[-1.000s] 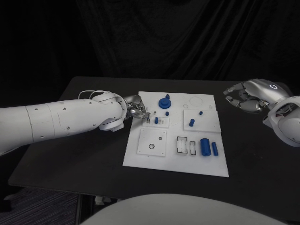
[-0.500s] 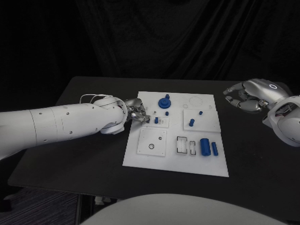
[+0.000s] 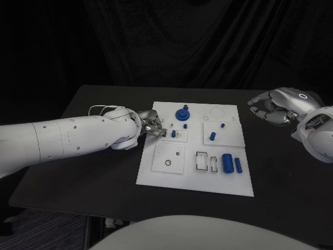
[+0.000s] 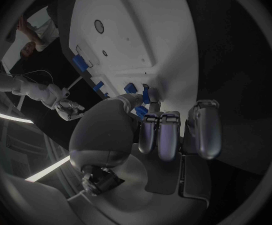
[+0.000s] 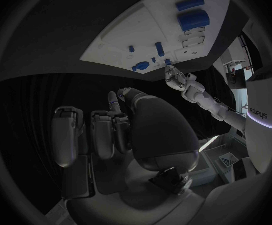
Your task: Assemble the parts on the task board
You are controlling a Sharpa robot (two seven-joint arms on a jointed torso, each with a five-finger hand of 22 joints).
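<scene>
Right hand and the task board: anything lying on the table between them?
No. In the head view, only bare black table separates the right hand from the task board.

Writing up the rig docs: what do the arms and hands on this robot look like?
Both arms are glossy white with rounded, jointed shells. The left arm has small dark dots along its casing and a thin pale cable looping at the wrist. The left hand and right hand are silver metal with segmented fingers. The right hand carries a small ring-shaped mark on its back.
</scene>
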